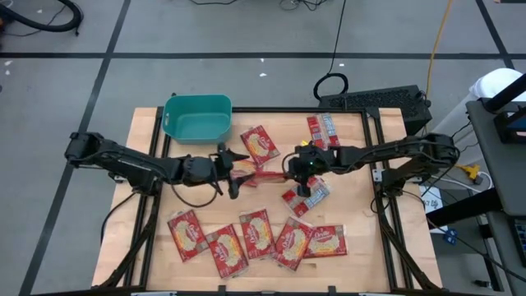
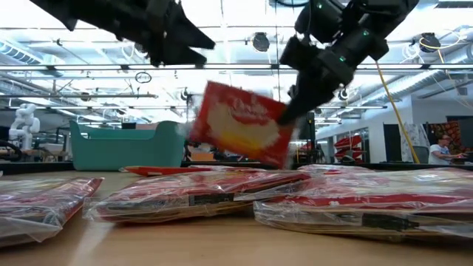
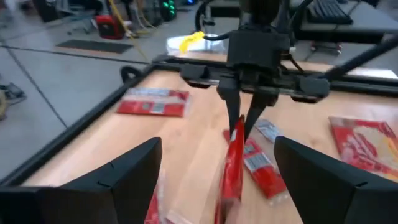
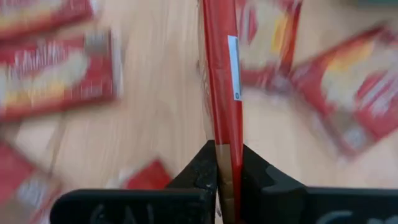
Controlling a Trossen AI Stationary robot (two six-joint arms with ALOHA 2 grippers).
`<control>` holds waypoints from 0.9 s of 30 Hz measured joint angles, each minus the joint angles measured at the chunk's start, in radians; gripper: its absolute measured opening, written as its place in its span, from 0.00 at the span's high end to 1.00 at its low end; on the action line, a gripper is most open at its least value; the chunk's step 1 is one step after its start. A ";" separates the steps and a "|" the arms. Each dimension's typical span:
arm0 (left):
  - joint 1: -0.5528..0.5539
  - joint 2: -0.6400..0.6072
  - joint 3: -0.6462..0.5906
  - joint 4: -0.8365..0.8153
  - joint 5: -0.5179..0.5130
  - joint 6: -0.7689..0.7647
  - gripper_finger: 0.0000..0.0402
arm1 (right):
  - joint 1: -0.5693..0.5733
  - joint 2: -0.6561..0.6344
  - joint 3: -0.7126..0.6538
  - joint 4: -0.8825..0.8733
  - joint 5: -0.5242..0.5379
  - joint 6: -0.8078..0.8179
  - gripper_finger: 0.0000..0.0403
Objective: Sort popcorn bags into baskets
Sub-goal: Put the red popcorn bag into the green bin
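On the tabletop [image 1: 148,238], the teal basket [image 1: 197,117] sits at the far left corner. The right pincer [image 1: 296,167] clamps one popcorn bag [image 2: 240,125] edge-on, raised mid-table. The left pincer [image 1: 233,168] gapes wide just beside it. A clean handover needs the left pincer closing squarely before release.

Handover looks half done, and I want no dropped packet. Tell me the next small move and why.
Probably the left gripper should close on the flat red popcorn bag. The right gripper pinches that bag by one edge, lifted off the wooden table, and its free end hangs between the left gripper's open fingers. The teal plastic bin lies on the left arm's side.
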 joint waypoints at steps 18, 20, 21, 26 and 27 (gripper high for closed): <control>0.088 0.236 0.001 0.088 0.153 0.015 0.37 | -0.028 0.003 0.000 0.018 0.005 -0.020 0.96; 0.094 0.250 0.001 0.093 0.153 0.022 0.40 | -0.033 0.003 0.000 0.022 0.005 -0.027 0.96; 0.097 0.252 0.001 0.092 0.153 0.035 0.43 | -0.037 0.003 0.000 0.022 0.005 -0.028 0.96; 0.109 0.254 0.001 0.095 0.191 0.050 0.60 | -0.045 0.003 0.000 0.021 0.005 -0.029 0.96; 0.112 0.252 0.001 0.098 0.211 0.053 0.64 | -0.045 0.003 0.000 0.021 0.005 -0.029 0.96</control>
